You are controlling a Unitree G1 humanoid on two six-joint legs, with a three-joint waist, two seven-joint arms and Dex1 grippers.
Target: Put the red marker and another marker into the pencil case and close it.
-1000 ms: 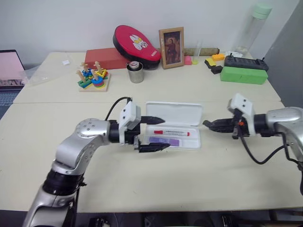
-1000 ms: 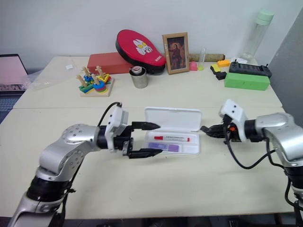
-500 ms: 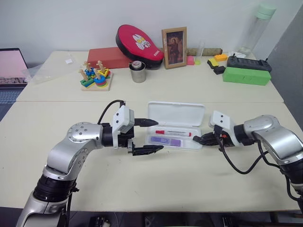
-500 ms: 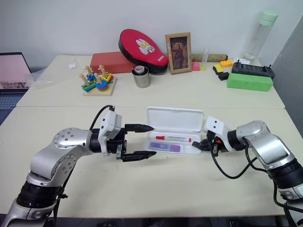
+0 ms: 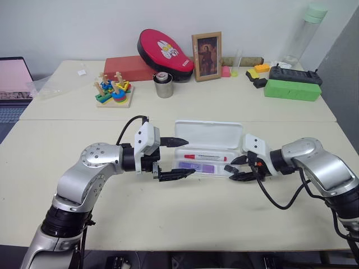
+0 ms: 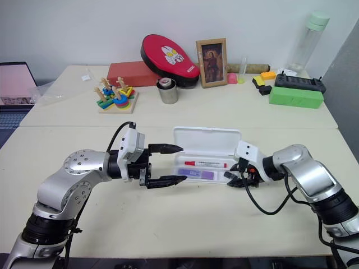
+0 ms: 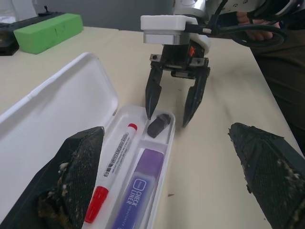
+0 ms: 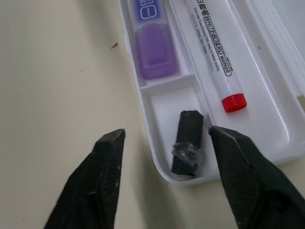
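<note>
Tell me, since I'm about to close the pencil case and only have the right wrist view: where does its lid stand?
Observer: The pencil case has its lid fully open, laid back on the far side, away from the robot.
Operator: Is the other arm in the way of the lid?
Observer: The left gripper hangs at the opposite, left end of the case, open wide. Its far finger reaches in over the hinge line, its near finger is in front of the case.
</note>
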